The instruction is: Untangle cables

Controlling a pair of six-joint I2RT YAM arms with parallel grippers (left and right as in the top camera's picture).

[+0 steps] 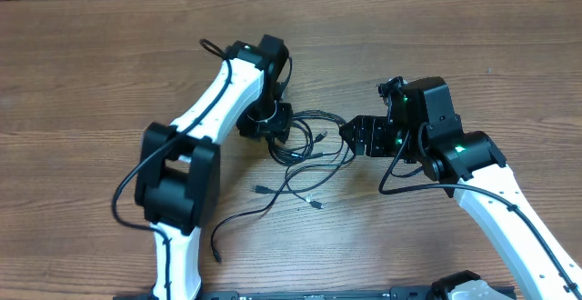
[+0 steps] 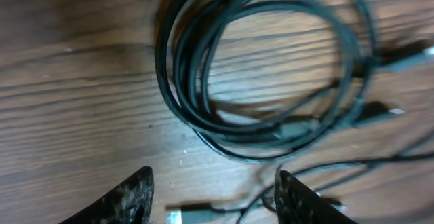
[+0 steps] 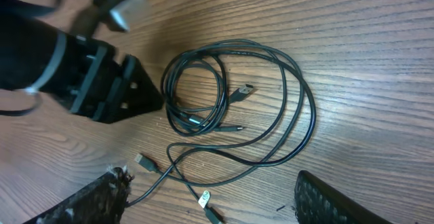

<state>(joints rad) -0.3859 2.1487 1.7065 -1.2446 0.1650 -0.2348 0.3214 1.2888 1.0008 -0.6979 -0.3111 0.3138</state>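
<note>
Left wrist view is showing the left gripper (image 2: 213, 200) hanging open and empty over the coiled cables (image 2: 180, 81), which are lying loosely looped on the wooden table (image 1: 91, 64); the right gripper (image 3: 210, 183) is hovering spread wide, grasping nothing, beside them.

**Both arms reach inward, jaws apart**

The left arm (image 1: 214, 102) runs up from the near edge, bends at a bulky black elbow and folds over at the wrist. This leaves the left gripper (image 1: 265, 125) pointing down. Its fingers (image 2: 132, 197) stand apart with nothing clamped, and they seem to hover rather than touch down. The right arm (image 1: 498, 202) comes in from the near right. The right gripper (image 1: 362, 136) points left toward the other, its fingers (image 3: 102, 200) spread wide and holding nothing.
</note>
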